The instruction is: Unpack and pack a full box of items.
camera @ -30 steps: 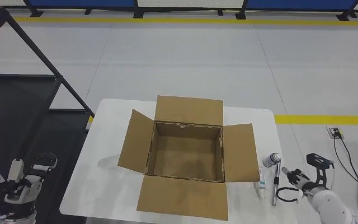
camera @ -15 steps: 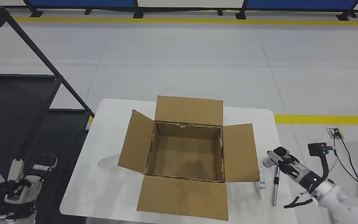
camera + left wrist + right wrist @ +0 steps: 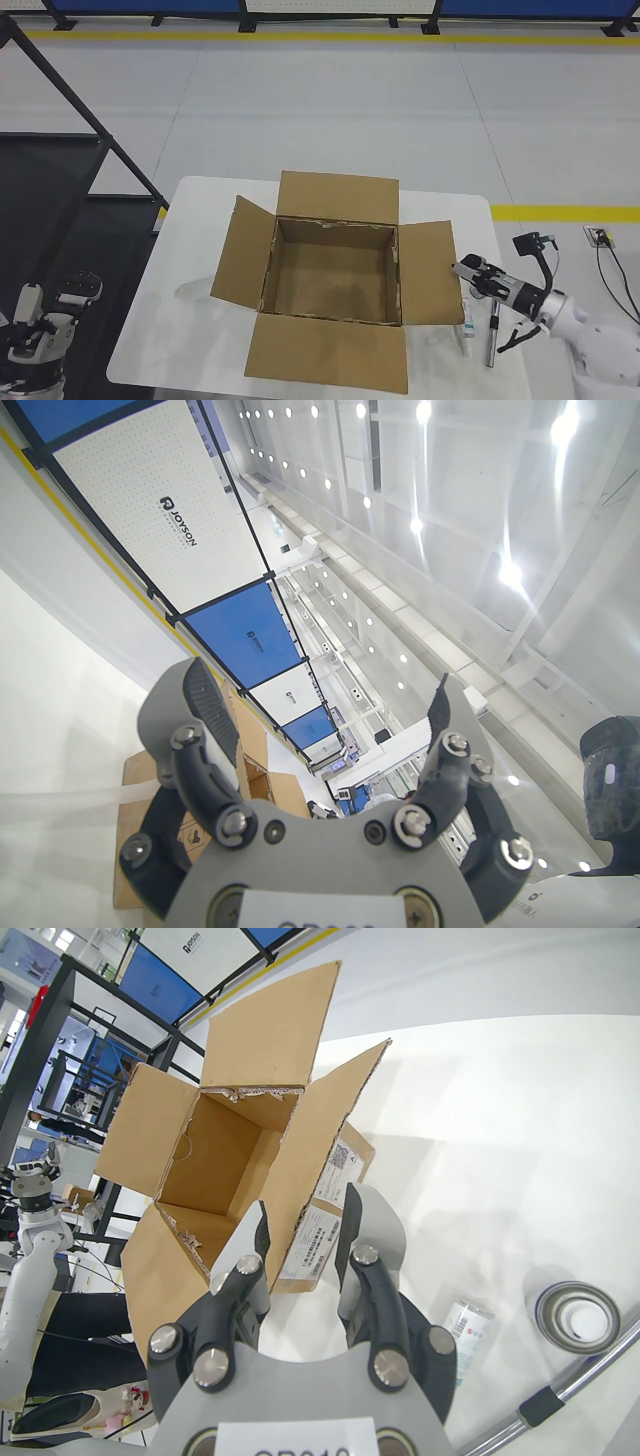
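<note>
An open cardboard box (image 3: 330,282) (image 3: 220,1163) stands in the middle of the white table (image 3: 200,300), all flaps spread and its inside bare. My right gripper (image 3: 464,268) (image 3: 305,1228) is open at the outer edge of the box's right flap (image 3: 430,272), and that flap's edge shows between the fingers. Beside it on the table lie a small white carton (image 3: 468,320) (image 3: 467,1333), a silver rod with a black grip (image 3: 493,338) (image 3: 575,1388) and a round can (image 3: 575,1318). My left gripper (image 3: 55,295) (image 3: 320,700) is open and holds nothing, off the table's left edge, pointing up.
A black metal frame (image 3: 100,150) and a dark surface (image 3: 50,220) stand left of the table. The table's right edge runs just past the rod. Bare tabletop lies left of the box.
My right arm has swung from the table's front right corner toward the box, and now covers the can in the top view. The left arm has kept still.
</note>
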